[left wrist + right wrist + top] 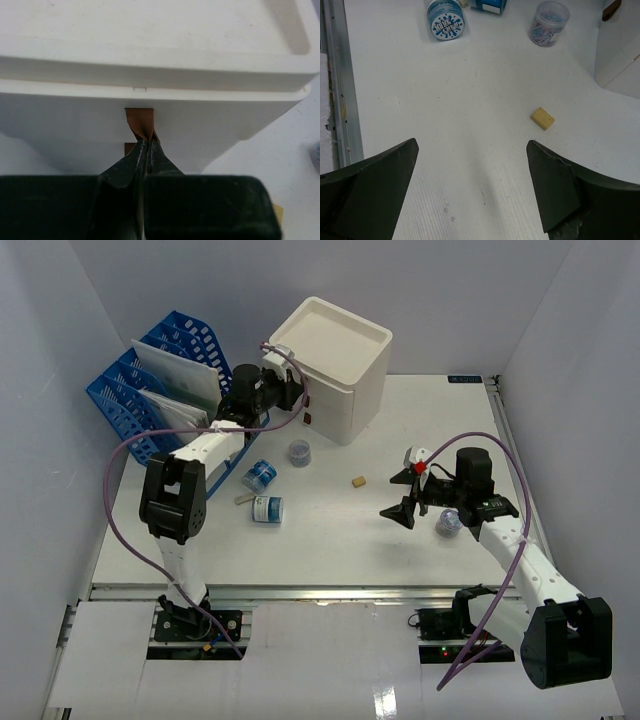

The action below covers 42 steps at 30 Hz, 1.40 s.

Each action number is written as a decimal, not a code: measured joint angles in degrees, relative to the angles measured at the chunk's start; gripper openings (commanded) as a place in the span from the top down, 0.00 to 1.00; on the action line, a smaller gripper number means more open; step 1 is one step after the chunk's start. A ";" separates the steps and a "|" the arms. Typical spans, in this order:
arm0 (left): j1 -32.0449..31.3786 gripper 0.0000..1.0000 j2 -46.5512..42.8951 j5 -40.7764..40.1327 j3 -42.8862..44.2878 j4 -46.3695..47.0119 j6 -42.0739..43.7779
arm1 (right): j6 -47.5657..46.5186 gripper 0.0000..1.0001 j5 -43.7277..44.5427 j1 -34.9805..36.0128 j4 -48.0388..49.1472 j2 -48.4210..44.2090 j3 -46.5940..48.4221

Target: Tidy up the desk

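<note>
The desk [340,540] is a white tabletop with a metal rail [300,590] along its front. At the back stands a white drawer box [335,365]. My left gripper [290,392] reaches its front, and in the left wrist view this gripper [146,142] is shut on a brown pull tab [140,121] of a drawer [75,125]. My right gripper [408,495] hovers open over the right middle of the desk; in the right wrist view nothing lies between its fingers [472,145]. A yellow eraser [542,118] lies just beyond its right fingertip.
Two blue jars [259,476] [268,509] lie on their sides left of centre, with a clear jar of paper clips [299,452] near the box. A blue file rack [150,390] holding papers stands at back left. A small bluish object [449,523] lies under the right arm.
</note>
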 measured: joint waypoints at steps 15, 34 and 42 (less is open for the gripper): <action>0.07 1.00 -23.53 3.18 -22.98 -1.76 -0.92 | -0.47 0.05 0.92 -0.88 -0.07 1.04 0.00; -0.06 0.10 -30.35 1.42 -26.49 -7.38 -5.78 | 0.66 0.10 9.45 -2.19 -0.53 6.38 0.76; -0.06 0.02 -42.64 -0.23 -29.91 -9.52 -8.79 | 4.10 0.10 20.60 -0.72 -3.40 13.64 8.32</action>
